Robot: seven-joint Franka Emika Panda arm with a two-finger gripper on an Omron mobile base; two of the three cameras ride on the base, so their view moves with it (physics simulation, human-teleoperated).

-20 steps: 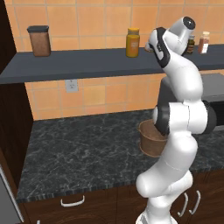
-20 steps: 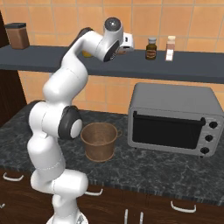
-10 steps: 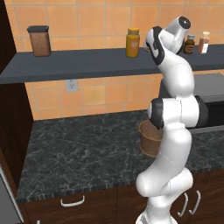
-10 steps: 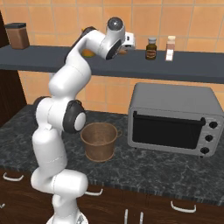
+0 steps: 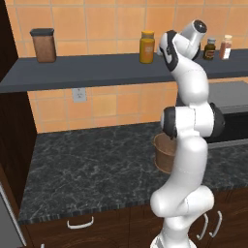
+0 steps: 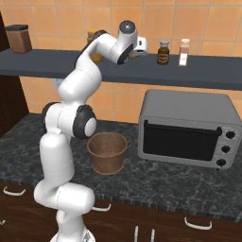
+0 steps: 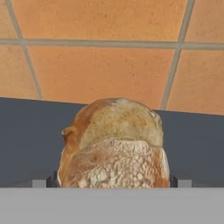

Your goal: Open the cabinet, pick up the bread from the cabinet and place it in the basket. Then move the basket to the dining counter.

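Note:
The bread [image 7: 114, 144], a golden-tan bun with a floury crust, sits on the dark shelf [image 7: 26, 140] right in front of the hand, against the orange tiled wall. My gripper [image 7: 113, 180] is open, with one dark fingertip [image 7: 54, 178] at each side of the bun, close to its flanks. In the right base view the hand [image 6: 136, 48] is raised to the shelf [image 6: 47, 68]. The round brown basket [image 6: 108, 152] stands on the black marble counter [image 5: 87, 164], beside the arm's lower links, and shows partly behind the arm as basket [image 5: 162, 153].
A yellow-orange jar [image 5: 147, 47] stands on the shelf just left of the hand, and a brown canister [image 5: 43, 45] sits further left. Two spice bottles [image 6: 163, 52] are to the right. A grey toaster oven [image 6: 186, 127] sits on the counter right of the basket.
The arm has stretched a little further up and in toward the shelf, bringing the hand closer to the bun. The basket and jars have not moved.

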